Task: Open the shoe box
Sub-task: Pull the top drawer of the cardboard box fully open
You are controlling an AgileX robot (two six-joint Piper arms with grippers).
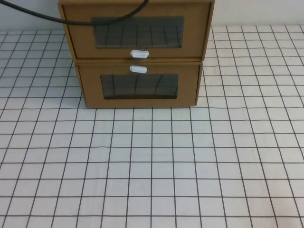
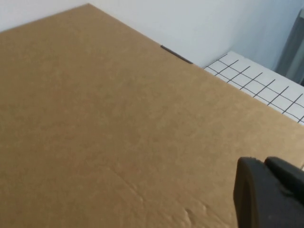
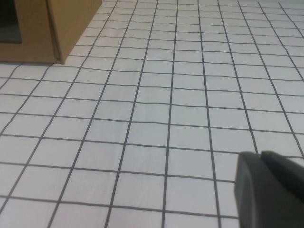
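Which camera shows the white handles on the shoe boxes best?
The high view: both white handles sit front-on on the stacked shoe boxes. The left wrist view shows only cardboard under the left gripper; the right wrist view, one box corner beyond the right gripper over the table.

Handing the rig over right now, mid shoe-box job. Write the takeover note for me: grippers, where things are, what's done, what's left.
Left gripper: shut, holding nothing, above the plain cardboard top of the stack.
Right gripper: shut, empty, above the gridded table, with a box corner in its view.
Neither arm shows in the high view.
Things: two stacked shoe boxes at the table's far centre, upper box on lower box, each with a windowed front and a white handle: upper handle, lower handle.
Done: nothing; both fronts look closed.
Left: grip a handle and pull that front open.
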